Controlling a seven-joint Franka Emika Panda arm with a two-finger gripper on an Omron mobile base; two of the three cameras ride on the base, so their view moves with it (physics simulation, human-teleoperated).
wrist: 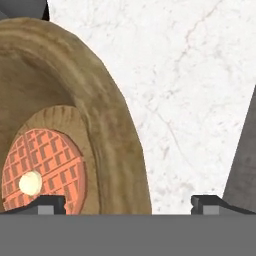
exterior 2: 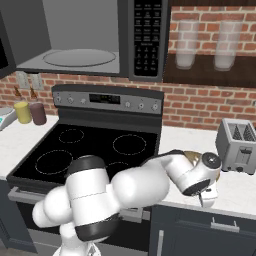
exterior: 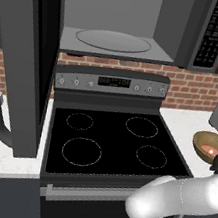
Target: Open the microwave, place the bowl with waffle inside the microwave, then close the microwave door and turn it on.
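Hovering wide-open, holding nothing, tool (wrist: 128,202) straddles the bowl (wrist: 75,100) rim (waffle (wrist: 42,172) inside) on the bench (wrist: 190,90) near its front edge.

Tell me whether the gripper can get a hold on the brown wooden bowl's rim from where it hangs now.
Probably yes. The gripper is open right above the brown wooden bowl, one fingertip over the waffle inside, the other over bare white marble counter. The rim lies between them, nothing blocking.
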